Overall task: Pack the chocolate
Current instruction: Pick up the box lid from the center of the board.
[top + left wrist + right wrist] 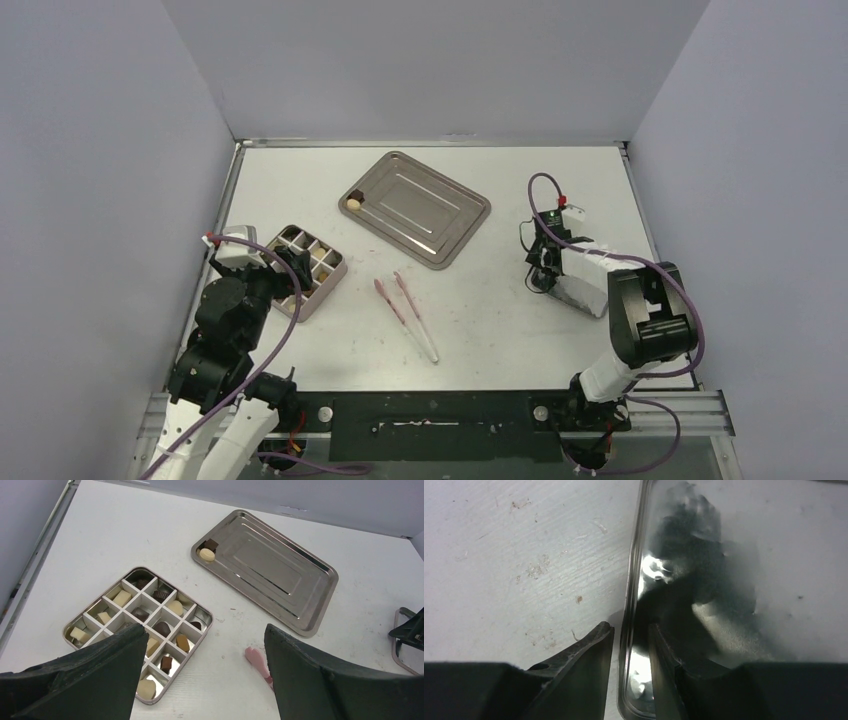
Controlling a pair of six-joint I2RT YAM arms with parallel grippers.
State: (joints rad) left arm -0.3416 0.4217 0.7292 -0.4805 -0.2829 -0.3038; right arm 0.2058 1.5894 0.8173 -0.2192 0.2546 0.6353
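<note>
On the white table (pixel 500 300) the steel tray (pixel 430 215) lies far centre. My right gripper (pixel 629 626) stands narrow astride the rim of a shiny metal lid (pixel 724 605); whether it pinches, I can't tell. My left gripper (pixel 205 630) hangs wide and empty over the divided tin (pixel 201 614), pink tongs (pixel 255 657) nearby. The chocolate (pixel 162 628) fills most cells; two more pieces sit in the tray's corner.
</note>
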